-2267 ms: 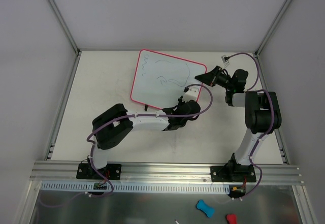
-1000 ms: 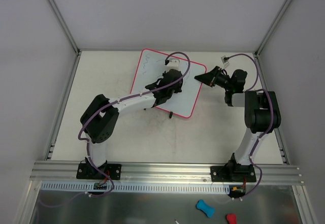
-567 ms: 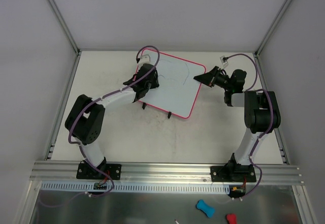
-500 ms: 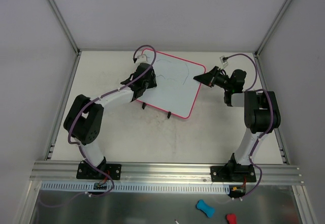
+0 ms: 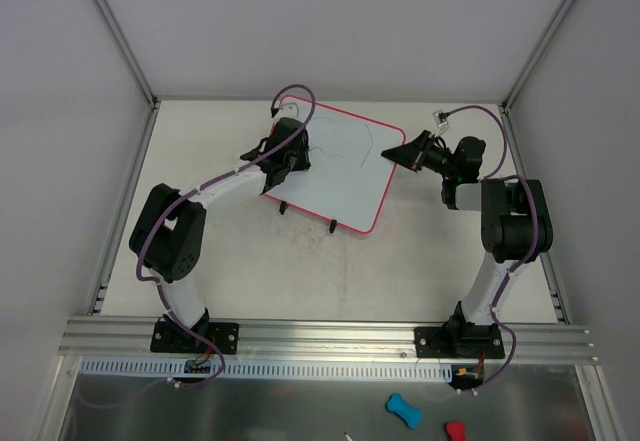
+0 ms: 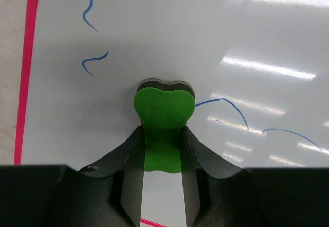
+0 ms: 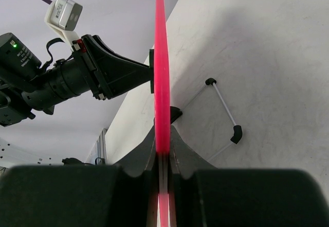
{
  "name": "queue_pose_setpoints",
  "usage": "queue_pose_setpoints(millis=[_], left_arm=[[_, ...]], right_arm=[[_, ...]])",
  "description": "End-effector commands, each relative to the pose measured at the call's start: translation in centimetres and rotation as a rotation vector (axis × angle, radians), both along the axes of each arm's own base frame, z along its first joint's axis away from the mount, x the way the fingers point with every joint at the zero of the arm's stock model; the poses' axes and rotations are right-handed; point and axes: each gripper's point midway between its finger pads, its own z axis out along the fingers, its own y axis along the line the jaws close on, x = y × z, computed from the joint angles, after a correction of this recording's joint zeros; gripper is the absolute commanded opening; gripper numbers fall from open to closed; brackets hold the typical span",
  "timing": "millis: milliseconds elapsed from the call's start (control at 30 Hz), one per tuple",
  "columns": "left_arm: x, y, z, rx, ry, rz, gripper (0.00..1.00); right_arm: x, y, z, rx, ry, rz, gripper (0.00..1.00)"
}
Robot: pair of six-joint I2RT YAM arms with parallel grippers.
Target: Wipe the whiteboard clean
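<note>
Currently: whiteboard [image 5: 340, 176], pink-framed, far centre of worktop [image 5: 400, 261], whose surface shows on every side of it. Left hand [image 6: 163, 134] closed on green eraser [image 6: 164, 108], pressed to the board near its left frame edge, blue scribbles [image 6: 94, 61] beside. Right hand [image 7: 163, 150] clamped on the right frame edge. Black feet [image 5: 333, 227] along the near edge.

Green eraser [image 6: 164, 115]: rear end visible between my left fingers [image 6: 128, 186]. Whiteboard [image 7: 162, 57]: edge-on from my right wrist, face unseen, cut off at top.
</note>
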Motion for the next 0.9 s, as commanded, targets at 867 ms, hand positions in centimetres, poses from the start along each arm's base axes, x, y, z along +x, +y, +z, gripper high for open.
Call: queue_pose_setpoints(millis=[867], left_arm=[[-5.7, -15.8, -1.4, 0.154, -0.058, -0.487, 0.0]], right_arm=[[-1.1, 1.9, 1.2, -0.005, -0.076, 0.097, 0.0]])
